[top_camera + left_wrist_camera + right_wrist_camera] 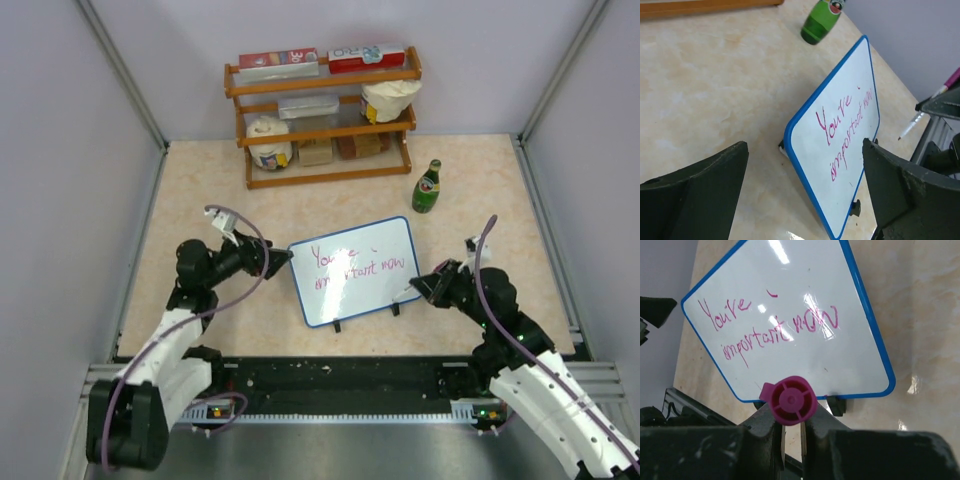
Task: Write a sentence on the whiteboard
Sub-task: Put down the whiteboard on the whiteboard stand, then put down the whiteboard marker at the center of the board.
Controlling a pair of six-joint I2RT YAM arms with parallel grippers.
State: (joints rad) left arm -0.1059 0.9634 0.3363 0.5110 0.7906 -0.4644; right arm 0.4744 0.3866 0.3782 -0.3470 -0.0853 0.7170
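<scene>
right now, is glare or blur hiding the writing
Right wrist: glare streaks the board, with one patch over the last word, still readable. Left wrist: writing clear, no glare on it, but seen at a steep angle. Top: writing small and faint.

White-shelled arms (165,350), black joints (195,265), purple cables (479,262), dark scuffed left gripper (805,144)

Bright, even light falls from above, and shadows stay faint and soft. In the right wrist view, white glare streaks the glossy whiteboard (790,300) and the table (920,315) to its right. The left gripper (804,145) looks dark and soft-edged in its own view.
</scene>
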